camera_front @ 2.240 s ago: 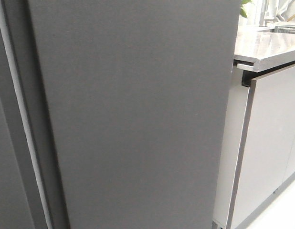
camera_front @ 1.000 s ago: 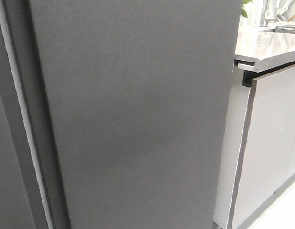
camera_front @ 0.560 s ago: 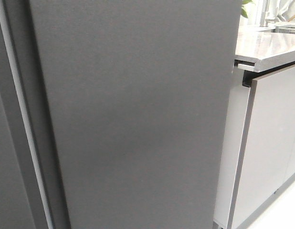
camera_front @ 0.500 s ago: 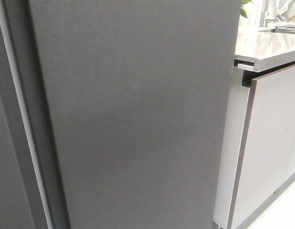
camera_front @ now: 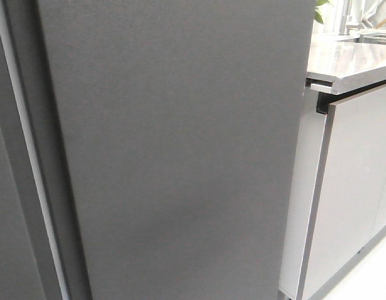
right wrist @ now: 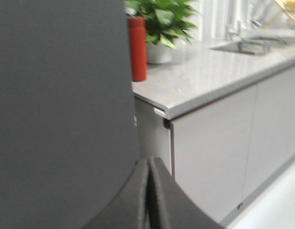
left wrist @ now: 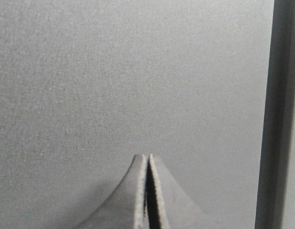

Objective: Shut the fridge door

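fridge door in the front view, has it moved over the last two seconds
No. The fridge door's right edge meets the countertop at about the same spot throughout; only tiny jitter shows.

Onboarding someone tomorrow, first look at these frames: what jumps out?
The fridge door, a flat matte dark-grey panel with no handle, fills most of the front view. To its right sit pale grey cabinet fronts under a glossy countertop. In the right wrist view a red bottle and a green potted plant stand on that countertop, and both wrist views show a shut gripper, left gripper close to the door.
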You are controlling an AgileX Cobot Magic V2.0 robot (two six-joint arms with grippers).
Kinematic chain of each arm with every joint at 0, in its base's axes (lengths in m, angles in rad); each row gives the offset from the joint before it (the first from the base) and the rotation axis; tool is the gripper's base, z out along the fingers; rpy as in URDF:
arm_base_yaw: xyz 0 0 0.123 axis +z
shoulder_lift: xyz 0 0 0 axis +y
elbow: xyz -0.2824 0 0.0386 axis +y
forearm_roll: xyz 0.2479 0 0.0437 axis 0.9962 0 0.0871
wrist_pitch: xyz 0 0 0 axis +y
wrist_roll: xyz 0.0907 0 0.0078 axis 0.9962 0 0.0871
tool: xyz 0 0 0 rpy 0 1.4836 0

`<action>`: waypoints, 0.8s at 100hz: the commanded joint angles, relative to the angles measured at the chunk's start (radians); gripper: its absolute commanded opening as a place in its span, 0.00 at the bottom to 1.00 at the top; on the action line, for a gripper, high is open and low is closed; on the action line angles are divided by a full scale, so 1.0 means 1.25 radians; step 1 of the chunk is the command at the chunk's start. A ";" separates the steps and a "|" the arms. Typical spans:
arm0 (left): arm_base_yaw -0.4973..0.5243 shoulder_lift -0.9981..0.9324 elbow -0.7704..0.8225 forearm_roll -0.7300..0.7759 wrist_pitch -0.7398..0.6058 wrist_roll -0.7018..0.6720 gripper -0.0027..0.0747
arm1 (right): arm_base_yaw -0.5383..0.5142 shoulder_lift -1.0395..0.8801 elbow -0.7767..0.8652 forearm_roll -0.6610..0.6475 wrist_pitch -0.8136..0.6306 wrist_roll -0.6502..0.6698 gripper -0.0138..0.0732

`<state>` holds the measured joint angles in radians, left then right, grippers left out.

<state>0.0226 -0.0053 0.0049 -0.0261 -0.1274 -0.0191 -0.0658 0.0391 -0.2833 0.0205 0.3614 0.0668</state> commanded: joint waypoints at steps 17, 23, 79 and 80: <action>-0.004 -0.008 0.028 -0.003 -0.058 -0.003 0.01 | -0.024 -0.056 0.178 0.023 -0.218 -0.003 0.11; -0.004 -0.008 0.028 -0.003 -0.058 -0.003 0.01 | -0.024 -0.056 0.208 0.023 -0.235 -0.003 0.11; -0.004 -0.008 0.028 -0.003 -0.058 -0.003 0.01 | -0.024 -0.056 0.255 0.023 -0.254 -0.003 0.11; -0.004 -0.008 0.028 -0.003 -0.058 -0.003 0.01 | -0.024 -0.056 0.255 0.023 -0.254 -0.003 0.11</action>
<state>0.0226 -0.0053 0.0049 -0.0261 -0.1274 -0.0191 -0.0903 -0.0083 0.0172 0.0473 0.1271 0.0668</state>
